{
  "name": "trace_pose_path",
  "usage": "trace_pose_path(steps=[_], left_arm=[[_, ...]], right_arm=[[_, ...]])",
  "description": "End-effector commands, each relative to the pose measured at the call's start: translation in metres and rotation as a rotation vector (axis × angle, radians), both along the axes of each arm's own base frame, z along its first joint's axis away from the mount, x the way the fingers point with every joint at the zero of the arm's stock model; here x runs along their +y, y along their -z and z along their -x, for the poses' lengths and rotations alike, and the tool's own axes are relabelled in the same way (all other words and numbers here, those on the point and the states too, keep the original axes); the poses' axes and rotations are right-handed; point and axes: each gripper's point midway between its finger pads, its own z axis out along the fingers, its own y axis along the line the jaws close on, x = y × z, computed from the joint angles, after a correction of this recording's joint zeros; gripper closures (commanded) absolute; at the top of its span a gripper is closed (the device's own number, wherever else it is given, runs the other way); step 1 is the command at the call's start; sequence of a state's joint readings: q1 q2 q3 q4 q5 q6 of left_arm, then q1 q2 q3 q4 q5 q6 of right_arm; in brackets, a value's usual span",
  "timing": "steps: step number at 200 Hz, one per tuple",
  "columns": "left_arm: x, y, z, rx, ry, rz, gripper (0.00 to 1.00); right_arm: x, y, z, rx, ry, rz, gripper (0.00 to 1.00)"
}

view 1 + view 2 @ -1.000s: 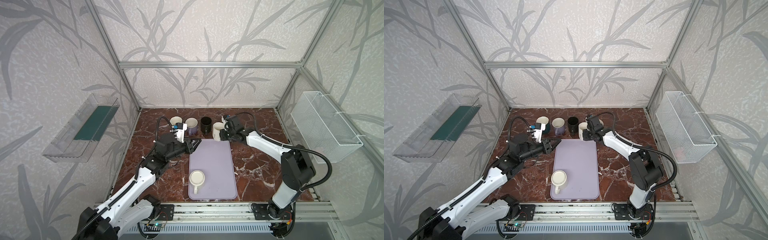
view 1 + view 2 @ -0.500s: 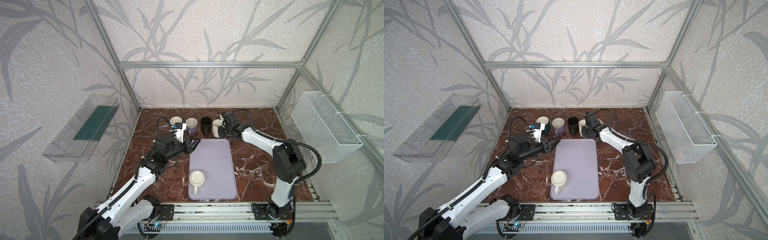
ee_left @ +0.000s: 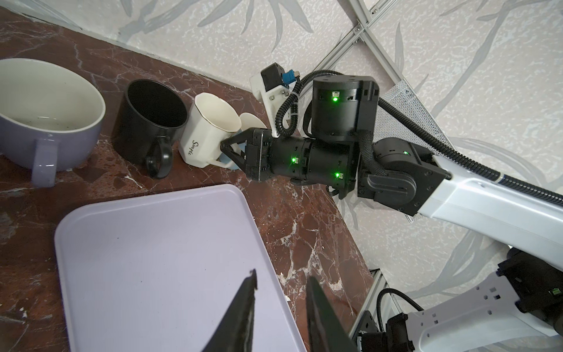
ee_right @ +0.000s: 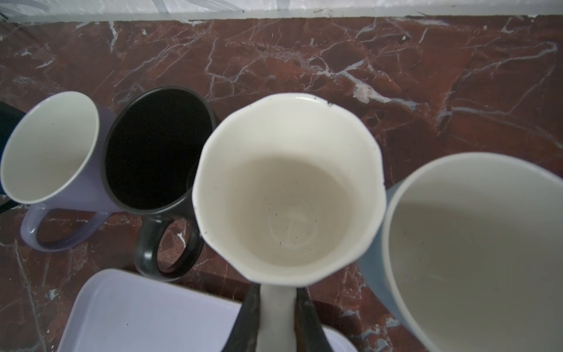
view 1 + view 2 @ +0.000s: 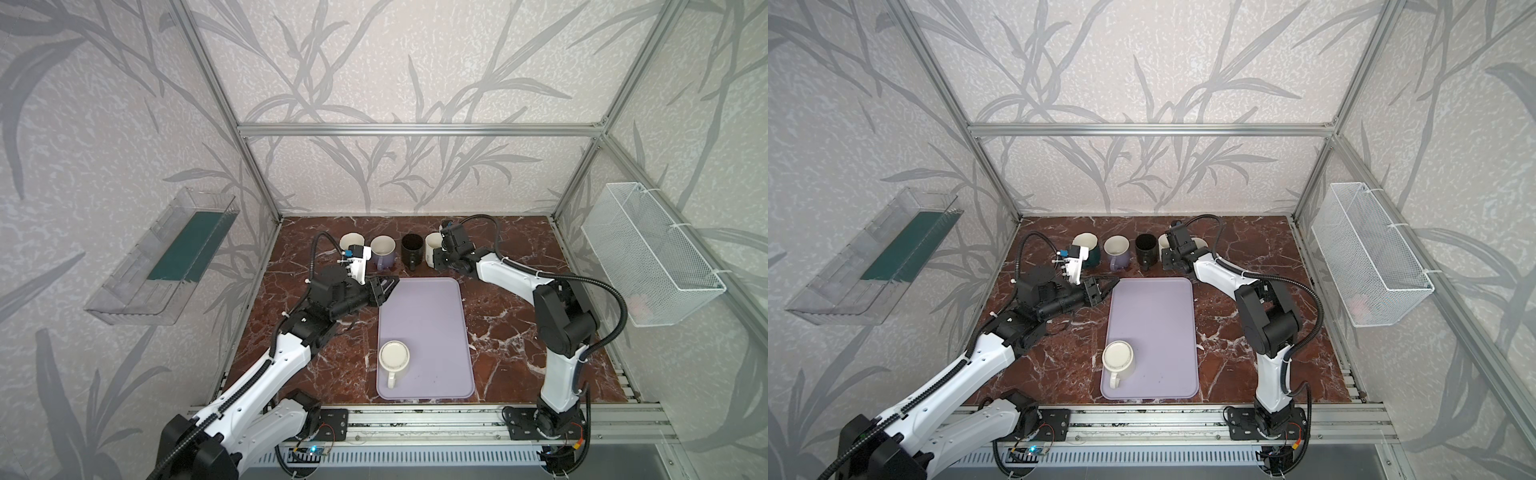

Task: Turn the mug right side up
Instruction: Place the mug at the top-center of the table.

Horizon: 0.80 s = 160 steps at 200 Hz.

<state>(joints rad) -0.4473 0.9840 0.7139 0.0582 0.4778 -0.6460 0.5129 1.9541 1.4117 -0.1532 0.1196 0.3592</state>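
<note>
Here, right jaws grip the white mug's handle [image 4: 277, 314], left jaws part-open, apparently empty; tray [image 5: 432, 316] holds inverted mug [image 5: 394, 357].

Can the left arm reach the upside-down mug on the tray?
Probably yes: the left gripper is open and empty at the tray's far corner, with bare tray between it and the mug.
</note>
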Motion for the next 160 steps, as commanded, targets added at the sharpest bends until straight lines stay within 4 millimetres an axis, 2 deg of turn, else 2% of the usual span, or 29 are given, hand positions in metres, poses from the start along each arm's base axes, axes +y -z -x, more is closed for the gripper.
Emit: trace_pose_path(steps=[1, 31, 99, 136, 160], left_arm=[[0.001, -0.013, -0.002, -0.030, 0.005, 0.004, 0.69], [0.004, -0.011, -0.002, -0.028, -0.001, -0.001, 0.70], [0.004, -0.009, -0.003, -0.023, 0.000, 0.004, 0.70], [0.007, -0.010, -0.002, -0.025, -0.007, 0.000, 0.69], [0.008, -0.009, -0.002, -0.023, -0.011, 0.001, 0.69]], right_arm=[[-0.001, -0.016, -0.019, -0.076, 0.058, -0.034, 1.00], [-0.005, -0.010, -0.017, -0.090, 0.080, -0.021, 1.00], [-0.001, 0.000, -0.006, -0.111, 0.092, 0.011, 1.00], [0.005, -0.002, -0.004, -0.112, 0.083, 0.005, 0.81], [0.006, -0.002, -0.005, -0.101, 0.081, 0.005, 0.72]])
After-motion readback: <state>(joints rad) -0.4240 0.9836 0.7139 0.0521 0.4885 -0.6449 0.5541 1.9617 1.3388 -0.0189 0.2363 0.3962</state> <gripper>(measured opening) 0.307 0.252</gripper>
